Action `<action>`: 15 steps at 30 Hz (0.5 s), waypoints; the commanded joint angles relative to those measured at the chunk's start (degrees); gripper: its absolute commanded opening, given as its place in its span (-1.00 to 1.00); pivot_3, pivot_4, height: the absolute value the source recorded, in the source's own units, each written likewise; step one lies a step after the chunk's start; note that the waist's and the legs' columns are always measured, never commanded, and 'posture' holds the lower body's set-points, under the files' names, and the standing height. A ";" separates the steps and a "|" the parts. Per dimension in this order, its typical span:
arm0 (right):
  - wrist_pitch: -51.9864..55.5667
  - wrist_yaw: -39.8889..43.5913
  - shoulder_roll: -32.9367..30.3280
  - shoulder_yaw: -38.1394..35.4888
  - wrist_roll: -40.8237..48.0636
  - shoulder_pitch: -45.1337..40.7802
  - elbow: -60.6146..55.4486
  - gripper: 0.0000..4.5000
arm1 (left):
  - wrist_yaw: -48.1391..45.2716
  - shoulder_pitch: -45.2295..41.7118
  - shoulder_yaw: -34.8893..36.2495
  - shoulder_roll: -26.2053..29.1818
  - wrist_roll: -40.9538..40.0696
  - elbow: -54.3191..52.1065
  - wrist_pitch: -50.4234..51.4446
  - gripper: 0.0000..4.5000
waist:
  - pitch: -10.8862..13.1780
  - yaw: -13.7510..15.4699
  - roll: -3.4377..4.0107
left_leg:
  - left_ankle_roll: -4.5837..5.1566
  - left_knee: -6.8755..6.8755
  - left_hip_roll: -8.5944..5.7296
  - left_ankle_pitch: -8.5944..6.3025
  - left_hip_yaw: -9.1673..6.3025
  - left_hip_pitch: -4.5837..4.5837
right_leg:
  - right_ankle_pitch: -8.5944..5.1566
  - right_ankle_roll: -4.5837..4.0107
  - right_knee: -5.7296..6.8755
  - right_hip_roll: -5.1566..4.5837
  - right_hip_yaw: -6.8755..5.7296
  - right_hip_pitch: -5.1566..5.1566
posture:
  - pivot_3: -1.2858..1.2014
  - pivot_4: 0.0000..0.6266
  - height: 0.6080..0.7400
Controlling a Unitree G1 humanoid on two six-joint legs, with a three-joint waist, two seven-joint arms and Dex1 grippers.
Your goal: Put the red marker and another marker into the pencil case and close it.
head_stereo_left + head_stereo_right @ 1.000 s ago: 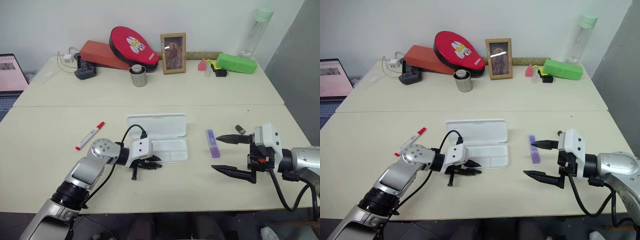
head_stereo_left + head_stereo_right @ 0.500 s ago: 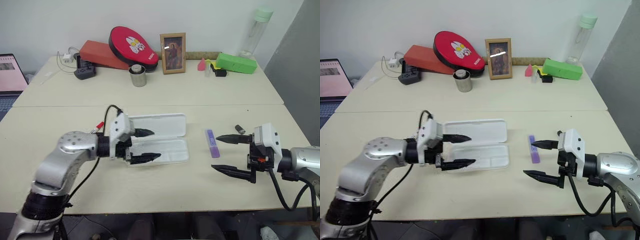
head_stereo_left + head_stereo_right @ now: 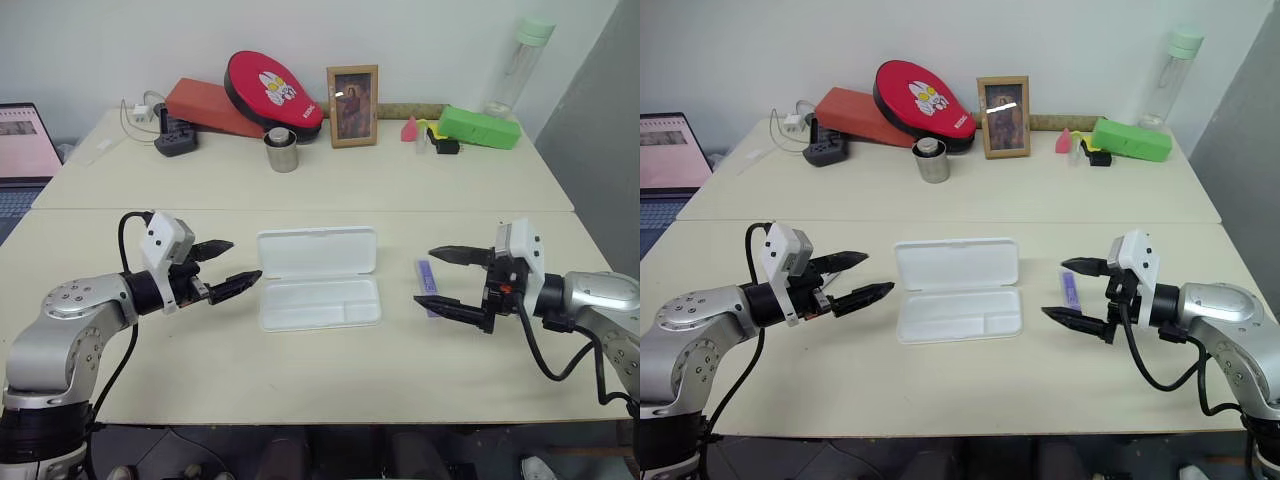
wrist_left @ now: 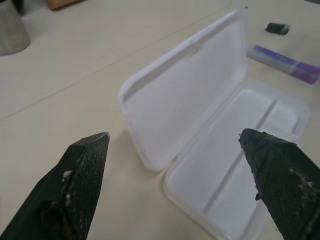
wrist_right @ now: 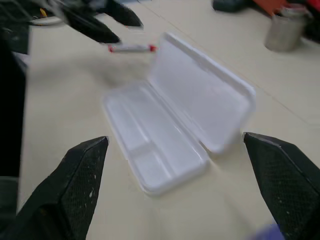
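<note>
No readable text anywhere.

The red pad [image 3: 275,87] carries a white cartoon figure and tiny lettering; the laptop screen [image 3: 27,139] at the surface's edge shows marks too small to make out.

- I see two cream tables [image 3: 300,190] pushed together, seam running across between them.
- Plain white wall [image 3: 150,40] behind the far edge; grey panel [image 3: 600,120] at the right.
- Along the back: red box [image 3: 205,105], red oval pad [image 3: 275,88] leaning on it, framed picture [image 3: 352,92], metal cup [image 3: 281,150], green box [image 3: 478,126], clear bottle [image 3: 515,62].
- Power strip [image 3: 174,140] with cables at the far left; laptop screen [image 3: 25,140] at the left edge.
- Even, soft light.
</note>
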 commanded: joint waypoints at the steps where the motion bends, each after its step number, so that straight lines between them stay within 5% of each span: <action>1: 0.21 -0.87 0.35 -0.08 -0.16 -0.73 -2.14 1.00 | 0.77 0.06 3.86 3.56 2.64 5.05 -3.37 0.97 | 0.01 -0.15 0.01 | 0.00 -0.02 0.02 0.00 0.00 0.00 | 0.00 -0.01 0.03 0.00 0.00 -0.04 | 0.03 -0.52 1.00; 15: 0.38 1.28 0.86 -3.06 6.89 -0.86 -10.07 1.00 | 4.34 -11.77 -4.32 4.19 15.74 40.90 -15.24 0.97 | 0.00 -0.23 0.01 | 0.01 -0.08 0.01 0.00 0.05 0.06 | 0.03 -0.03 0.05 0.12 -0.11 -0.07 | 0.03 -0.52 1.00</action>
